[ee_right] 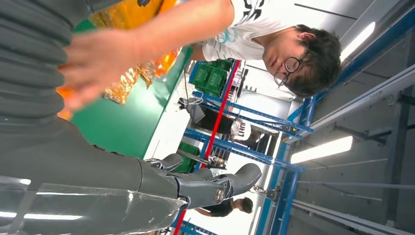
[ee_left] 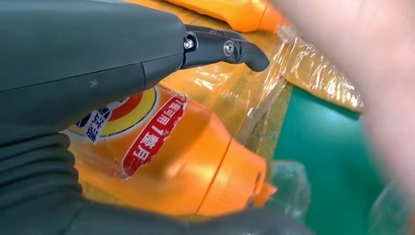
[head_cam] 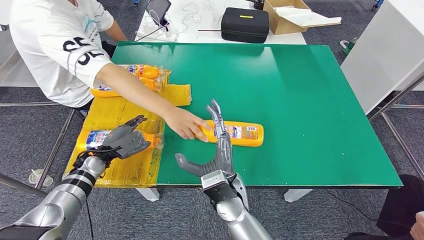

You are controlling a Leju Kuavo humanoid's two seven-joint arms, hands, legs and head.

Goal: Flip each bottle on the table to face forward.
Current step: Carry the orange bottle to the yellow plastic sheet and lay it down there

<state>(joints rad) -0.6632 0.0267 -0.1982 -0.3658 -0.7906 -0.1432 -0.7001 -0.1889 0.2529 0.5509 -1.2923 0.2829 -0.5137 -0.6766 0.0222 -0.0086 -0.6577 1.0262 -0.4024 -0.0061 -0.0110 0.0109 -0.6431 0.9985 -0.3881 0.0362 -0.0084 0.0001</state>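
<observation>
An orange bottle (head_cam: 239,134) lies on its side in the middle of the green table (head_cam: 310,100), label up. A person's hand (head_cam: 187,124) holds its cap end. My right hand (head_cam: 218,145) is open and flat, its fingers stretched over the same end beside the person's hand. A second orange bottle (head_cam: 99,138) (ee_left: 186,166) lies on yellow plastic wrap (head_cam: 125,107) at the table's left edge. My left hand (head_cam: 125,141) (ee_left: 73,63) sits right over it with fingers spread. Two more bottles (head_cam: 142,72) lie at the back of the wrap.
The person in a white shirt (head_cam: 55,45) sits at the table's left rear, arm stretched across the wrap. Behind the table a white bench carries a black case (head_cam: 245,24), a cardboard box (head_cam: 295,15) and a tablet (head_cam: 158,10). A white table (head_cam: 385,50) stands at right.
</observation>
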